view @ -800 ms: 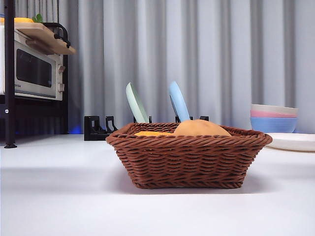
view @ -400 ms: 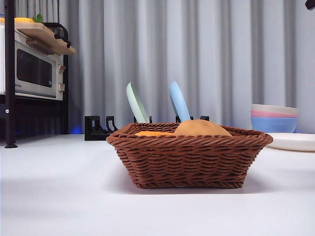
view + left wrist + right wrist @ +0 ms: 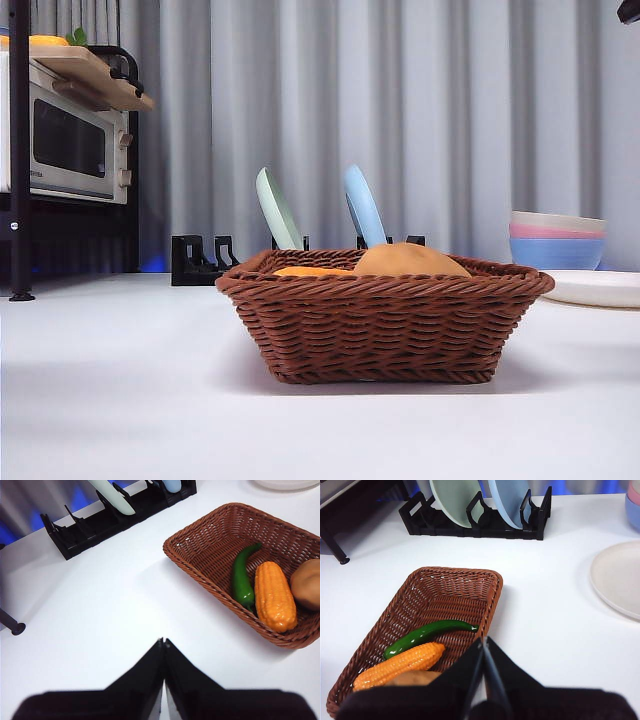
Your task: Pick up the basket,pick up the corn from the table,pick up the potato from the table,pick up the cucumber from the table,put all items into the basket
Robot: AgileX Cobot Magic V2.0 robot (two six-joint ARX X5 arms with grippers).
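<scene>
The brown wicker basket (image 3: 380, 325) stands on the white table (image 3: 120, 400). Inside it lie the green cucumber (image 3: 242, 575), the orange corn (image 3: 273, 596) and the tan potato (image 3: 306, 584), side by side. The right wrist view shows the basket (image 3: 445, 587), the cucumber (image 3: 427, 634) and the corn (image 3: 400, 666); the potato (image 3: 412, 679) is mostly hidden behind the jaws. In the front view the potato (image 3: 408, 261) rises above the rim. My left gripper (image 3: 164, 645) is shut and empty above bare table beside the basket (image 3: 200, 560). My right gripper (image 3: 484, 645) is shut and empty in front of the basket, to its right.
A black dish rack (image 3: 195, 262) with a green plate (image 3: 276, 210) and a blue plate (image 3: 363, 207) stands behind the basket. Stacked bowls (image 3: 556, 240) and a white plate (image 3: 595, 288) are at the right. A microwave on a shelf (image 3: 70, 145) is at the left.
A black arm tip has appeared at the top right corner of the front view. The basket and its contents have not moved.
</scene>
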